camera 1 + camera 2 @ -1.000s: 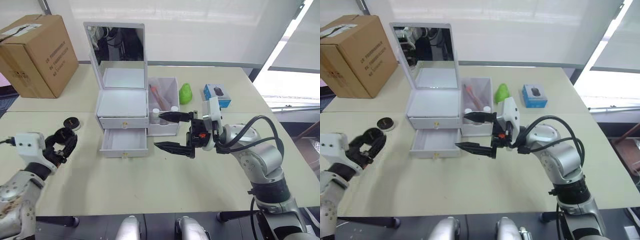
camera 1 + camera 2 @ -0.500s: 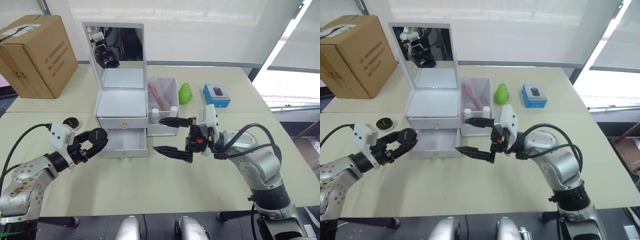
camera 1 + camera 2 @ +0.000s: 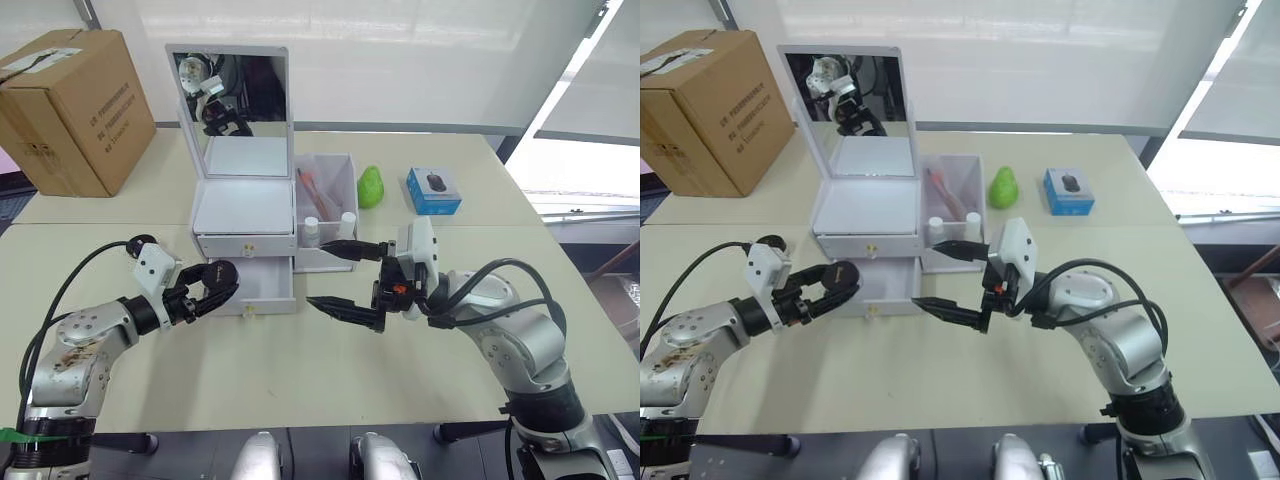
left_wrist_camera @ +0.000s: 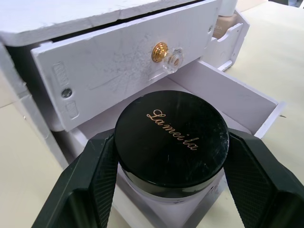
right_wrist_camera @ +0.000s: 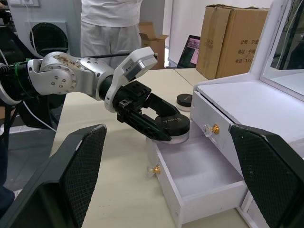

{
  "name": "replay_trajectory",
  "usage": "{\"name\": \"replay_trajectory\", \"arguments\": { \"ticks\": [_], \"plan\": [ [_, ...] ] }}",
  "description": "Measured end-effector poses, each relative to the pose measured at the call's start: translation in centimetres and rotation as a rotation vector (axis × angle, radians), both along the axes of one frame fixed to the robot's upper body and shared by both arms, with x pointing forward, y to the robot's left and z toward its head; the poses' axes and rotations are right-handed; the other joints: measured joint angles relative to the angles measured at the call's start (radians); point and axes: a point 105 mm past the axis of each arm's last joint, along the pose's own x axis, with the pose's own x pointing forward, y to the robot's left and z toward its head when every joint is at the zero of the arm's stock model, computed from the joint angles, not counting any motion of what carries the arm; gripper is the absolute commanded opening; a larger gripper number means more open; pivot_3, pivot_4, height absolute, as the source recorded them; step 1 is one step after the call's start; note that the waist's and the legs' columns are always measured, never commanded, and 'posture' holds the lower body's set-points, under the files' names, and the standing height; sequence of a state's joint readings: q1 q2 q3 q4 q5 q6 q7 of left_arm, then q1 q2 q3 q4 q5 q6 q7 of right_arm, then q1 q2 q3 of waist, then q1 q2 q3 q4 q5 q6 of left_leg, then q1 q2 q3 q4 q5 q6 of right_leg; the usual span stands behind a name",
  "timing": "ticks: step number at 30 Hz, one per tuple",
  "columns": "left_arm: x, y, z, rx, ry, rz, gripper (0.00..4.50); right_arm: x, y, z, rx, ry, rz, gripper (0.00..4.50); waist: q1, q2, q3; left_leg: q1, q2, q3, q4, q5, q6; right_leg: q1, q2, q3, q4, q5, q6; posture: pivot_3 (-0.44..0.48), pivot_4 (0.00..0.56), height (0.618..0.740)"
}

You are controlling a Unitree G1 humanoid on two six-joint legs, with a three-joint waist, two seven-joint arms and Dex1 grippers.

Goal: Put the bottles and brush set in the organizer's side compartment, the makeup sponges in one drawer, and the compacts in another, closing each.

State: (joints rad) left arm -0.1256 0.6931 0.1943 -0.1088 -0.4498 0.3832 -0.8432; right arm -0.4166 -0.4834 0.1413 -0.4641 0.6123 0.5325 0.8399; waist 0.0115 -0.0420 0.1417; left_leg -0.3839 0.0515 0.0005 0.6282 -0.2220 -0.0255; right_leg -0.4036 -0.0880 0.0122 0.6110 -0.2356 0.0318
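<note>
The white organizer (image 3: 245,215) has its mirror lid up, its upper drawer (image 4: 118,71) shut and its lower drawer (image 3: 262,285) pulled open. My left gripper (image 3: 218,277) is shut on one black-lidded compact (image 4: 172,137), holding it over the open drawer's left end. The other compact (image 3: 138,242) lies on the table behind that wrist. The side compartment (image 3: 335,180) holds the brush set (image 3: 310,190) and two white-capped bottles (image 3: 312,228). My right gripper (image 3: 316,272) stands open just right of the lower drawer. The makeup sponges are out of view.
A brown cardboard box (image 3: 75,105) stands at the far left. A green object (image 3: 371,186) and a blue box (image 3: 433,190) lie right of the organizer. A person (image 5: 111,23) stands beyond the table's left side.
My left gripper has carried the compact rightward, from the table's left side to over the open lower drawer. The right gripper has barely shifted.
</note>
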Motion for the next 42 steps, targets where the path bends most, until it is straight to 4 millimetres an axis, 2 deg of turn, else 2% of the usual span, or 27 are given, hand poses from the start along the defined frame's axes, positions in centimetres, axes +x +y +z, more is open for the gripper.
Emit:
{"name": "replay_trajectory", "arguments": {
  "ticks": [7,9,12,18,21,24,27,30,31,34,38,42],
  "plan": [
    [0.3,-0.4,-0.2,0.008,-0.006,-0.007,2.9,0.0,0.0,0.0,0.002,-0.001,-0.011,4.5,0.0,0.0,0.0,0.0,0.0,0.0,0.0,0.0,0.0,0.0,0.0,0.0,0.0,0.0,0.0,0.0,0.15,0.722],
    [0.3,-0.4,-0.2,0.005,-0.007,-0.006,3.64,0.0,0.0,0.0,0.002,-0.001,-0.011,4.5,0.0,0.0,0.0,0.0,0.0,0.0,0.0,0.0,0.0,0.0,0.0,0.0,0.0,0.0,0.001,0.0,0.15,0.722],
    [0.4,-0.5,-0.2,-0.001,-0.009,-0.005,4.46,0.0,0.0,0.0,0.002,-0.001,-0.011,4.5,0.0,0.0,0.0,0.0,0.0,0.0,0.0,0.0,0.0,0.0,0.0,0.0,0.0,0.0,0.001,0.0,0.15,0.722],
    [0.4,-0.2,0.1,-0.013,-0.012,0.01,4.46,0.0,0.0,0.0,0.0,-0.001,-0.012,4.5,0.0,-0.001,0.0,0.0,0.0,0.0,0.0,0.0,0.0,0.0,0.0,0.0,0.0,0.001,0.001,0.0,0.15,0.722],
    [0.1,0.7,1.5,-0.066,-0.034,0.031,4.46,0.4,-0.8,0.0,-0.009,-0.002,-0.044,4.5,0.0,-0.001,0.0,0.0,0.0,0.0,0.0,0.0,0.0,0.0,0.0,0.0,0.0,0.001,0.001,0.0,0.15,0.722],
    [-1.3,4.3,3.2,-0.077,-0.036,0.112,4.46,1.5,-4.6,-0.8,-0.04,0.021,-0.188,4.5,0.0,0.0,0.0,0.0,0.0,0.0,0.0,0.0,0.0,0.0,0.0,0.0,0.0,0.0,0.001,0.0,0.15,0.722],
    [-3.1,9.7,4.1,-0.058,-0.022,0.262,4.46,2.3,-10.3,-2.7,-0.098,0.068,-0.379,4.5,0.0,0.0,0.0,0.001,0.0,0.002,0.0,0.0,0.0,0.0,-0.001,0.0,-0.001,-0.002,-0.001,0.0,0.15,0.722],
    [-5.0,14.7,3.4,-0.002,0.027,0.391,4.46,2.1,-14.5,-3.6,-0.125,0.065,-0.513,4.5,0.0,0.001,0.0,0.002,0.0,0.002,-0.001,0.0,0.0,-0.001,-0.002,0.0,0.0,-0.002,-0.002,0.0,0.15,0.722],
    [-6.4,17.7,2.9,0.04,0.064,0.47,4.46,1.8,-16.8,-4.1,-0.147,0.074,-0.58,4.5,0.0,0.001,0.001,0.002,0.0,0.002,-0.002,0.0,0.0,-0.003,-0.002,-0.001,-0.001,-0.003,-0.002,0.0,0.15,0.722],
    [-9.0,22.6,2.6,0.107,0.097,0.613,4.46,1.0,-21.4,-5.3,-0.202,0.097,-0.719,4.5,0.001,0.001,0.001,0.004,0.0,0.003,-0.002,0.0,-0.001,-0.003,-0.004,-0.002,-0.002,-0.003,-0.002,0.0,0.15,0.722],
    [-11.4,26.3,2.7,0.196,0.124,0.71,4.46,0.1,-24.3,-7.2,-0.255,0.123,-0.8,4.5,0.004,0.0,0.001,0.002,0.001,0.004,-0.003,-0.006,-0.009,-0.005,-0.007,-0.004,-0.003,-0.003,-0.002,0.0,0.15,0.722],
    [-12.7,27.7,2.7,0.232,0.134,0.741,4.46,-0.3,-25.9,-8.5,-0.267,0.155,-0.849,4.5,0.002,0.002,0.001,0.001,0.001,0.006,-0.004,-0.006,-0.01,-0.006,-0.008,-0.005,-0.002,-0.003,-0.002,0.0,0.15,0.722]
  ]
}}
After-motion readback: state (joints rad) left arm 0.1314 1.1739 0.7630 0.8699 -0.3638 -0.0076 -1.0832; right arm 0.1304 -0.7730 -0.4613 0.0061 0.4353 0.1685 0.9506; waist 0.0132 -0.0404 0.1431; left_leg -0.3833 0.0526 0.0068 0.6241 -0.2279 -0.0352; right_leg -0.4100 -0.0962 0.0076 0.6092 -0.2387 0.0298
